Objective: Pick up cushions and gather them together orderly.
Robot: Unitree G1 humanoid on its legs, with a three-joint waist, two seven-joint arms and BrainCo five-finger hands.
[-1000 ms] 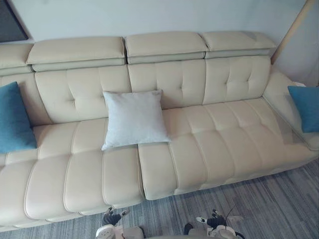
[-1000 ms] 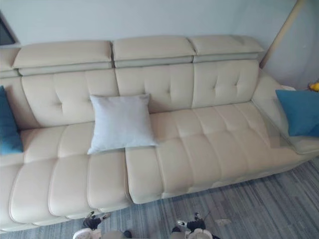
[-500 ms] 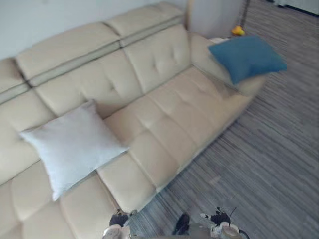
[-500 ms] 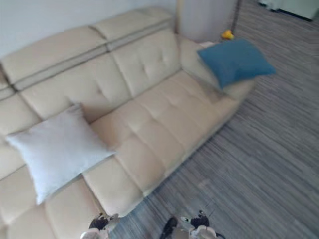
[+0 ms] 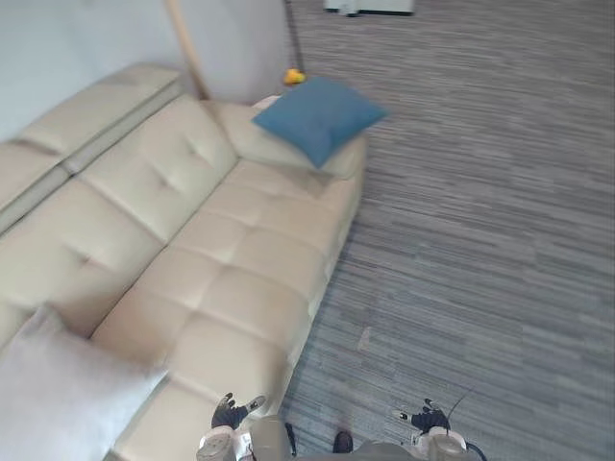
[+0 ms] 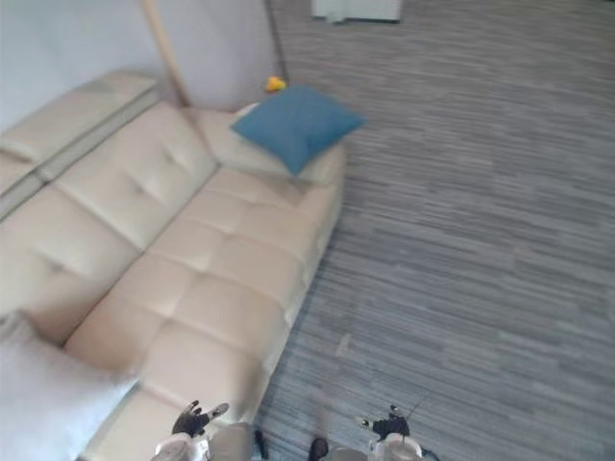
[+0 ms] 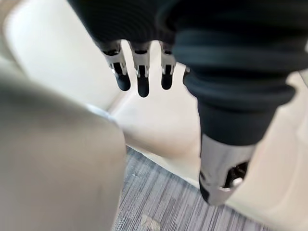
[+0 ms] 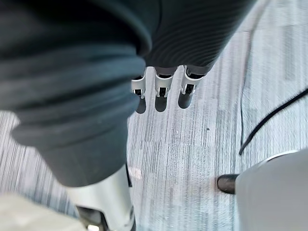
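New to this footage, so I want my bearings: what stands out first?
A blue cushion lies on the armrest at the far end of the cream sofa. A pale grey cushion rests on the seat at the near end, well apart from it. The left hand and right hand hang open, empty.

A long cream sofa (image 5: 231,259) with a tufted back stretches ahead of my left hand (image 5: 229,415) and off to its left. Grey striped carpet (image 5: 480,211) lies beneath my right hand (image 5: 430,423) and spreads far ahead. Behind the sofa stands a pale wall (image 5: 77,38), a slim wooden pole (image 5: 184,48) against it.
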